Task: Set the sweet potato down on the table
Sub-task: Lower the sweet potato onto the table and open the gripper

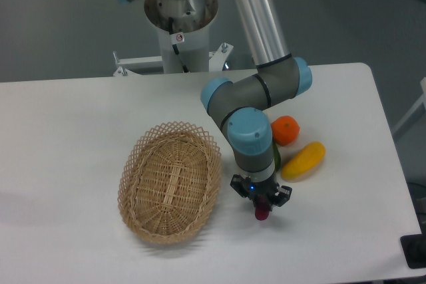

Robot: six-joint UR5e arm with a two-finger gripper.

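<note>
Landmark: wicker basket (170, 190), oval, lying on the white counter (66, 131).

Gripper (261, 212): just right of the basket's right rim, pointing down at a slight tilt. Jaws are clamped on the sweet potato (262, 214); only its dark maroon lower end shows, sticking out below the jaws. The rest is hidden between them. The sweet potato hangs upright, outside the basket, level with the basket's lower half. Whether its tip touches the counter I cannot tell; it sits very close to the surface, a faint shadow beneath.

Arm: the wrist with its blue cap (251, 139) stands directly above the gripper, right of the basket's upper rim. The grey elbow link runs up and to the right from there, and the silver tube rises toward the top of the view.

Other items, all right of the basket and beyond the arm:
- round orange fruit (287, 130), on the counter, next to the wrist.
- yellow oblong vegetable (303, 160), lying slantwise just below the orange fruit.
- a green item (276, 158), mostly hidden behind the wrist; only a sliver shows, kind not determinable.

Basket interior: nothing visible inside but the weave.
</note>
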